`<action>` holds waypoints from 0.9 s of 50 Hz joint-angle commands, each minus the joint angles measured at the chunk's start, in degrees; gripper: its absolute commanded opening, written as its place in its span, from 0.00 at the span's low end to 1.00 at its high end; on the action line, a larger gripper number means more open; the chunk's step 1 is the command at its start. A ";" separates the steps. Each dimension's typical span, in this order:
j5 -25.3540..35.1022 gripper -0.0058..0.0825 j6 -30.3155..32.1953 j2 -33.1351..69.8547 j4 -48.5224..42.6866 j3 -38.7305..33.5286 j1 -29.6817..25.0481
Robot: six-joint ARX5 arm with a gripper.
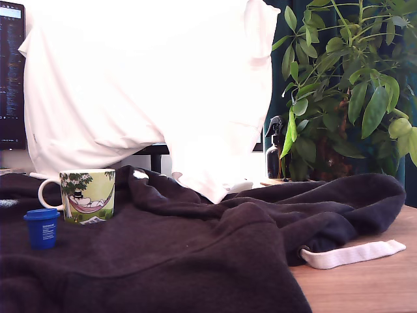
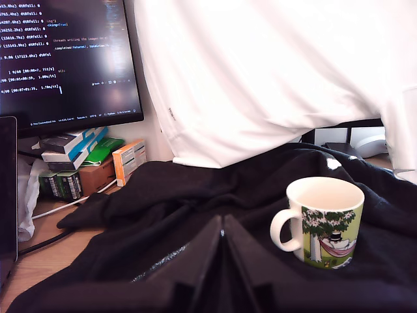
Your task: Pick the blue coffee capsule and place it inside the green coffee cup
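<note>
Presently: gripper (image 2: 223,261) clenched, empty; blue coffee capsule (image 1: 42,227), seated on soft dark cloth (image 1: 195,254) at eight o'clock of green coffee cup (image 1: 87,195), could be toppled when grasped.

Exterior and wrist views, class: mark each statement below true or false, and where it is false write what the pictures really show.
1. The blue coffee capsule stands on the dark cloth beside the green coffee cup. True.
2. The capsule is already inside the cup. False: it stands outside, at the exterior view's left of the cup.
3. The cup lies on its side. False: it stands upright, mouth up.
4. In the wrist view the claw is shut and holds nothing. True.
5. A leafy plant stands at the exterior view's right. True.
6. The cup's handle is green. False: it is white.
</note>
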 commanded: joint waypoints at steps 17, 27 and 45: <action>10.71 0.05 -2.82 -0.59 2.47 -2.67 6.12; 19.04 0.05 -12.61 -0.59 8.92 -2.67 6.10; 31.74 0.05 -20.17 1.01 10.08 -2.58 2.08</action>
